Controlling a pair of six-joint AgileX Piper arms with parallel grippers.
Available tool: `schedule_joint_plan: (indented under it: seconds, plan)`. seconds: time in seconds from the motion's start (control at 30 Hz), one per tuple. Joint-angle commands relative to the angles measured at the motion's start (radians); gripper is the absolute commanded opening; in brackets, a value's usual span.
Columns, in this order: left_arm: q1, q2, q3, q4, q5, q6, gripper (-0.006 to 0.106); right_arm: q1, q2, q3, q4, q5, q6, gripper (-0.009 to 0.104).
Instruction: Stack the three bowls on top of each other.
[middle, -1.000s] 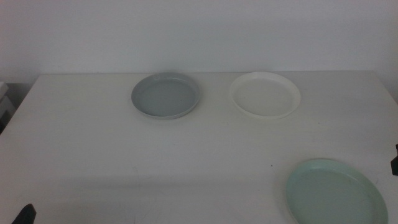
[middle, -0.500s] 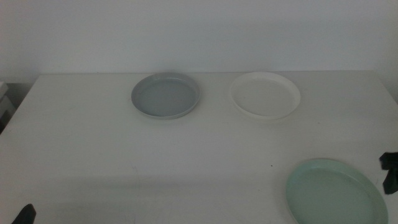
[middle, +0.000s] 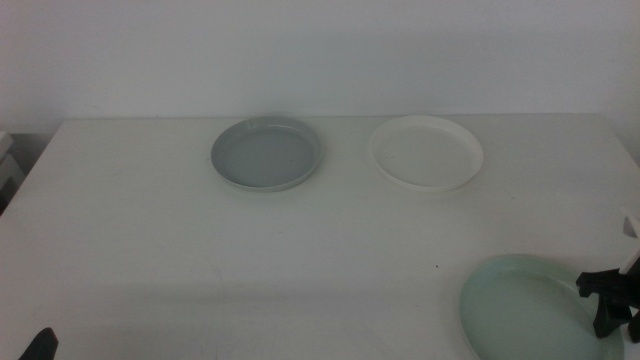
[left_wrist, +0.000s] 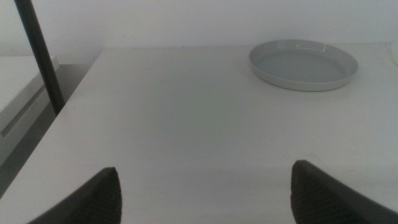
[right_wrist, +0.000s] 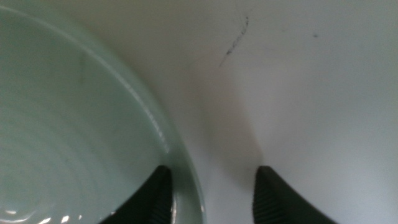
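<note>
Mint green, shallow and low-rimmed, the nearest bowl (middle: 537, 308) lies at the front right corner of the white table (middle: 300, 250), partly cut off by the picture's lower edge. At its right rim sits the right gripper (middle: 610, 305), reaching in from the right side. The right wrist view shows this closely: the right gripper (right_wrist: 208, 196) has its two dark jaws spread apart, one over the inside of the mint green bowl (right_wrist: 74, 124) just within the rim, the other over bare table outside it, so the rim runs between them. The jaws hold nothing; whether either touches the bowl cannot be told. A thin dark scratch (right_wrist: 235, 38) marks the table just beyond the rim.

At the front left corner only a dark tip of the left gripper (middle: 40, 345) shows at the bottom edge. In its wrist view the left gripper (left_wrist: 205, 193) has its jaws wide apart over bare table, with nothing between them, well apart from every bowl.

Farther back, near the table's far edge, the grey bowl (middle: 266, 153) sits left of centre, also seen in the left wrist view (left_wrist: 304, 64). Beside it to the right, apart and not touching, lies the white bowl (middle: 426, 152). All three bowls rest separately on the table, none stacked.
</note>
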Motion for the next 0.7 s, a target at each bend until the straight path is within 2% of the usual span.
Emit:
schedule_joint_plan:
  seconds: [0.0, 0.07, 0.13, 0.17, 0.27, 0.4, 0.67]
  plan:
    - [-0.001, -0.013, -0.004, -0.003, -0.080, -0.010, 0.105, -0.004, -0.013, -0.029, -0.002, -0.005, -0.011, 0.027]
    - [-0.001, -0.013, -0.004, -0.003, -0.080, -0.010, 0.105, 0.001, -0.009, -0.029, -0.002, -0.004, -0.010, 0.016]
    - [-0.001, -0.013, -0.004, -0.003, -0.080, -0.010, 0.105, 0.006, -0.012, -0.030, -0.002, -0.004, -0.010, 0.001]
    - [-0.001, -0.013, -0.004, -0.003, -0.080, -0.010, 0.105, 0.010, -0.019, -0.030, -0.002, 0.004, -0.008, -0.001]
    - [-0.001, -0.013, -0.004, -0.003, -0.080, -0.010, 0.105, 0.042, -0.076, -0.032, 0.001, 0.030, 0.000, -0.001]
    - [-0.001, -0.013, -0.004, -0.003, -0.080, -0.010, 0.105, 0.107, -0.171, -0.058, 0.052, 0.024, 0.061, -0.001]
    - [-0.001, -0.013, -0.004, -0.003, -0.080, -0.010, 0.105, 0.339, -0.155, -0.236, 0.094, 0.065, 0.170, -0.001]
